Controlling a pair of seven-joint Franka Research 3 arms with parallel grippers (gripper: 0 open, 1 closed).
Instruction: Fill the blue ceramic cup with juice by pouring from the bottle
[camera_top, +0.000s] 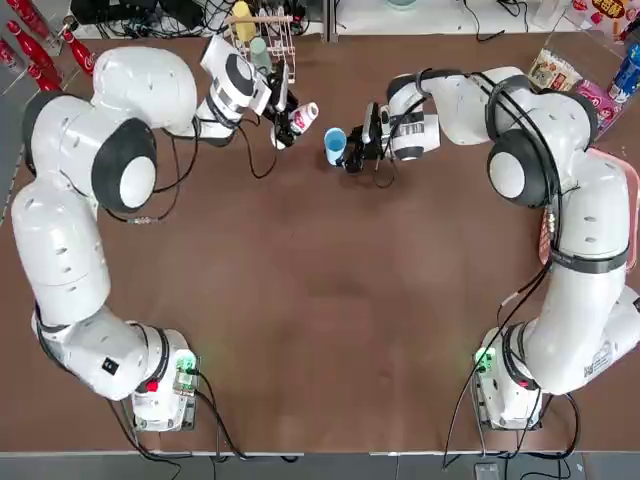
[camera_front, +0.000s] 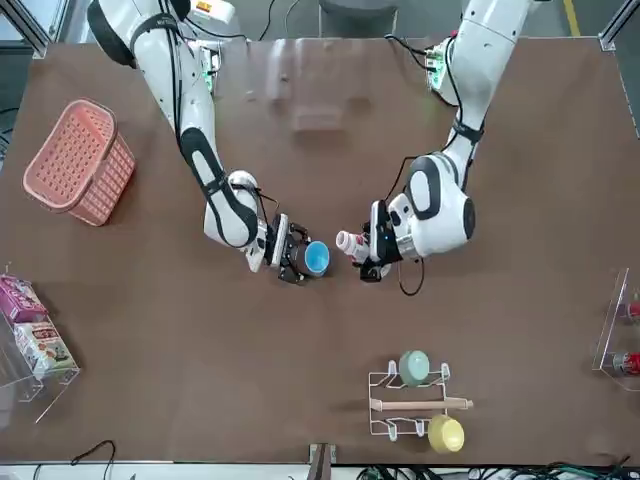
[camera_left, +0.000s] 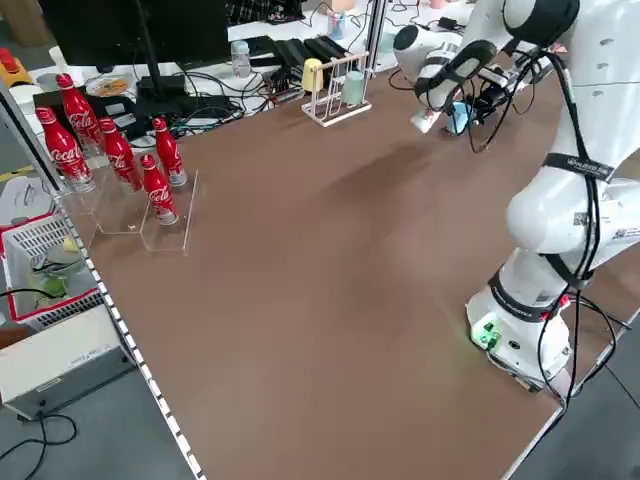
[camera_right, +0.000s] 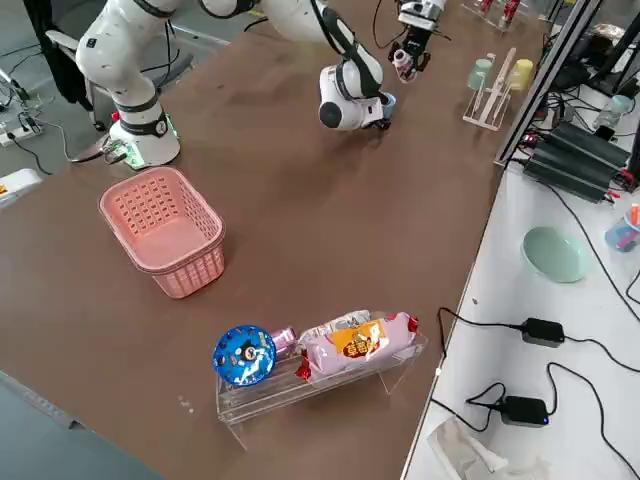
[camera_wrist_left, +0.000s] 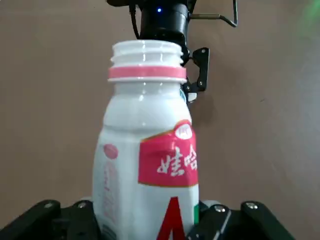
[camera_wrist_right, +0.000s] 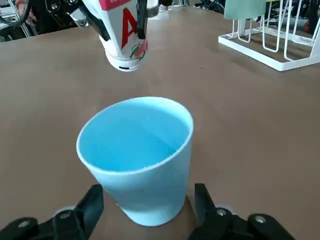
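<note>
My left gripper (camera_top: 283, 122) is shut on the small white bottle (camera_top: 304, 117) with the red-pink label. The bottle is roughly upright, its mouth up, beside the blue ceramic cup (camera_top: 335, 145). In the left wrist view the bottle (camera_wrist_left: 147, 150) has no cap, and its threaded mouth is bare above a pink ring. The right gripper (camera_top: 356, 148) is shut on the cup, a finger on each side of its base. The cup (camera_wrist_right: 137, 150) looks empty inside, with the bottle (camera_wrist_right: 125, 35) hanging just beyond its rim. In the front view a small gap separates the bottle (camera_front: 350, 242) from the cup (camera_front: 316, 258).
A white wire rack (camera_front: 415, 400) with a mint-green and a yellow cup stands behind the grippers at the far edge. A pink basket (camera_front: 80, 160) sits on the robot's right, with a blue can (camera_right: 243, 353) and snack packs beyond it. Red cola bottles (camera_left: 110, 150) stand far left.
</note>
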